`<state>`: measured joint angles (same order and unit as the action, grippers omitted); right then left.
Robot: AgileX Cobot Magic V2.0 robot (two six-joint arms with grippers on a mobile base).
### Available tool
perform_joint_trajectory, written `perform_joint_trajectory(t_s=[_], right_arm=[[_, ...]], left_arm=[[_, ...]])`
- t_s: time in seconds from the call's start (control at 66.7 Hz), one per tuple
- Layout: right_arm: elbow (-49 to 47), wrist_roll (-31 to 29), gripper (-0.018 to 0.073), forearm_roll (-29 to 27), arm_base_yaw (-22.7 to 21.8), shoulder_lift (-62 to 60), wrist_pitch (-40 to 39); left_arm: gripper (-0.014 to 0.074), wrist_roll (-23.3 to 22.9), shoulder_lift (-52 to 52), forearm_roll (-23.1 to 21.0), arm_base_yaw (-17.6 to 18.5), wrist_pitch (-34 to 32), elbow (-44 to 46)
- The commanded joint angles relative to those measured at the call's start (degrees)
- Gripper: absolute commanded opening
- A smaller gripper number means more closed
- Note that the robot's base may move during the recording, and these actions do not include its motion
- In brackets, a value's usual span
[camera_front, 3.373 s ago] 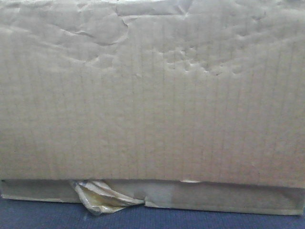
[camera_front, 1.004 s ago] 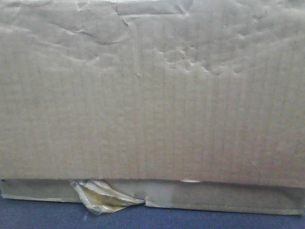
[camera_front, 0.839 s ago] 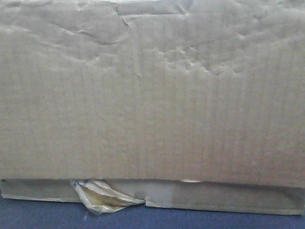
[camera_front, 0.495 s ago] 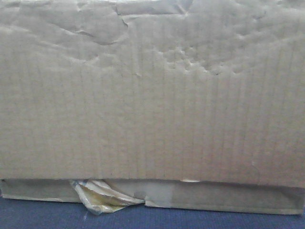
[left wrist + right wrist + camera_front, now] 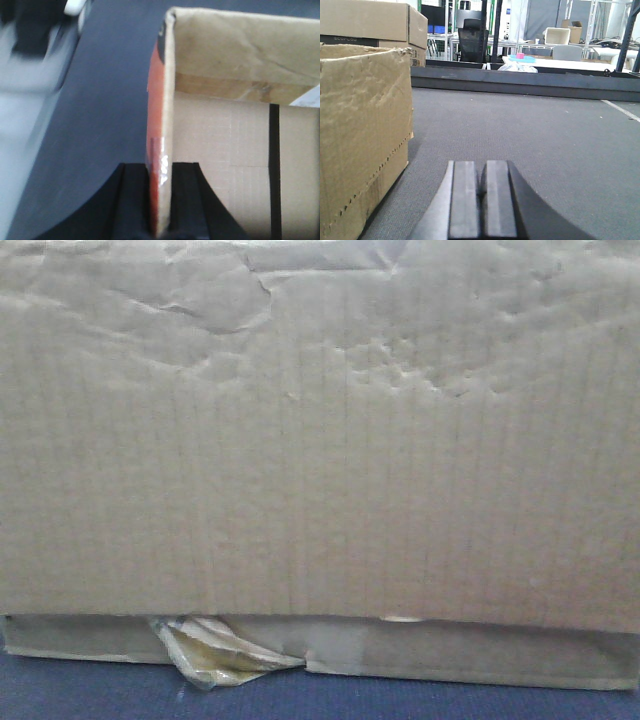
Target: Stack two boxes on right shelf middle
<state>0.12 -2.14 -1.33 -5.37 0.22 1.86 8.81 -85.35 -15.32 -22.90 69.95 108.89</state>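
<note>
In the front view the large box's [image 5: 320,440] wrinkly, dented face fills almost the whole frame. The flatter box [image 5: 470,655] lies under it, with a yellowish tape tuft [image 5: 215,658] at its lower left. My left gripper [image 5: 159,172] is shut on the upright wall [image 5: 167,95] of an open cardboard box; that wall's outer side is orange-red. I cannot tell which box this is. My right gripper [image 5: 482,185] is shut and empty, low over grey carpet, to the right of a brown box [image 5: 362,130]. The shelf's steel beam is out of view.
Blue-grey carpet [image 5: 400,702] runs under the boxes. In the right wrist view another cardboard box [image 5: 375,20] stands behind the near one, a dark low beam [image 5: 530,82] crosses the floor, and desks and a chair [image 5: 472,42] stand beyond.
</note>
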Motion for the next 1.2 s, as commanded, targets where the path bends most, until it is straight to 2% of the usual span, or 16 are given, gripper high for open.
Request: perform_joint_trajectory(t_s=[0.0, 0.075, 0.195, 0.21, 0.39, 0.465, 0.57, 0.66, 0.765, 1.184], right_arm=[[-0.1, -0.3, -0.0169, -0.1, -0.2, -0.2, -1.4], [-0.1, -0.3, -0.0169, -0.1, -0.2, -0.2, -1.4], [-0.1, -0.3, -0.0169, -0.1, -0.2, -0.2, -1.4], [-0.1, -0.3, -0.0169, -0.1, -0.2, -0.2, -1.4], [-0.1, -0.3, -0.0169, -0.1, -0.2, -0.2, -1.4], [-0.1, -0.3, -0.0169, -0.1, -0.2, -0.2, -1.4], [-0.1, -0.3, -0.0169, -0.1, -0.2, -0.2, -1.4], [-0.1, -0.3, -0.0169, -0.1, -0.2, -0.2, -1.4], [-0.1, -0.3, -0.0169, -0.1, -0.2, -0.2, -1.4], [-0.1, -0.3, -0.0169, -0.1, -0.2, -0.2, -1.4]], left_arm=[[-0.0111, -5.8, 2.5, 0.1, 4.2, 0.0, 4.6], [-0.0111, -10.5, 3.4, 3.1, 8.8, 0.0, 7.6], [-0.0111, -17.7, 3.8, 9.9, 18.9, 0.0, 12.5], [-0.0111, -18.5, 3.8, 10.9, 21.0, 0.0, 12.8], [-0.0111, -29.3, 3.4, 27.4, 39.6, 0.0, 13.9], [-0.0111, -32.5, 2.3, 30.5, 46.1, 0.0, 13.5], [-0.0111, -36.0, 0.7, 33.7, 52.1, 0.0, 12.2], [-0.0111, -38.4, -0.9, 35.8, 54.8, 0.0, 10.6], [-0.0111, -39.6, -2.4, 34.6, 56.0, 0.0, 7.7], [-0.0111, -45.4, -2.6, 31.6, 56.3, 0.0, -10.5]])
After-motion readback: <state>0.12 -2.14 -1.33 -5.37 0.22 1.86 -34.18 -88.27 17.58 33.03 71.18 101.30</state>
